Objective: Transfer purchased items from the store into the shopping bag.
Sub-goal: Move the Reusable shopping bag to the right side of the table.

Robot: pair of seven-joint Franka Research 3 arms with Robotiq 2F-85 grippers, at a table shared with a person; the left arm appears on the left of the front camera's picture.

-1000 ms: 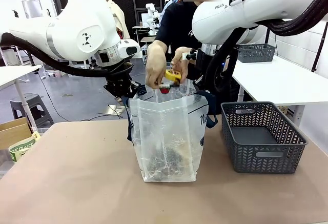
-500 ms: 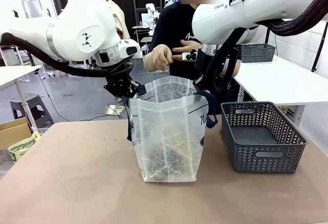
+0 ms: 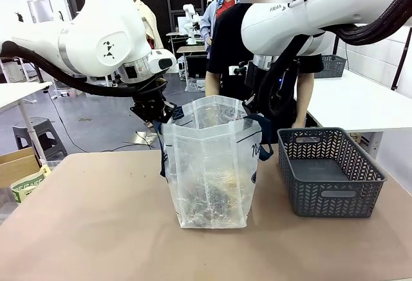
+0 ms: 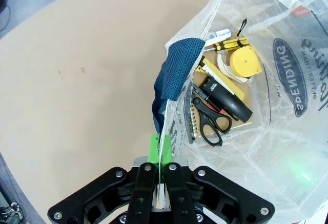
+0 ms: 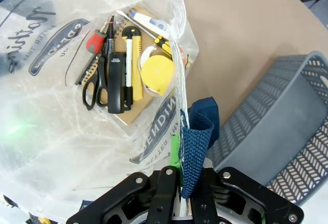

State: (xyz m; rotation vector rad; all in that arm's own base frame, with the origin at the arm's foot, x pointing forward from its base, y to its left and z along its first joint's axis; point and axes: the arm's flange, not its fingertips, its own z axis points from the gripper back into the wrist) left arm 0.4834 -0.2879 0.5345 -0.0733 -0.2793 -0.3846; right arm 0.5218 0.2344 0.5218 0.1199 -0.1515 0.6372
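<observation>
The left gripper [image 4: 160, 155] is pinched shut on one side of the rim of the shopping bag [image 3: 209, 165], beside a navy strap handle [image 4: 177, 65]. The right gripper [image 5: 179, 167] clamps the opposite side, holding the bag open on the table [image 3: 96, 217] just left of the grey lattice basket [image 3: 328, 172]. The bag's film looks thin, limp and slick, likely to slump if released, so the woven strap roots seem the surest hold; scissors [image 4: 211, 121] and a yellow tape measure [image 4: 245, 62] weigh its bottom modestly.

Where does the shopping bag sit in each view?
Front view: shopping bag upright mid-picture, left of the basket.
Left wrist view: right side, rim pinched in the left claw.
Right wrist view: left side, rim pinched in the right claw.
Shared by both wrist views: yellow tape measure inside the bag.
</observation>
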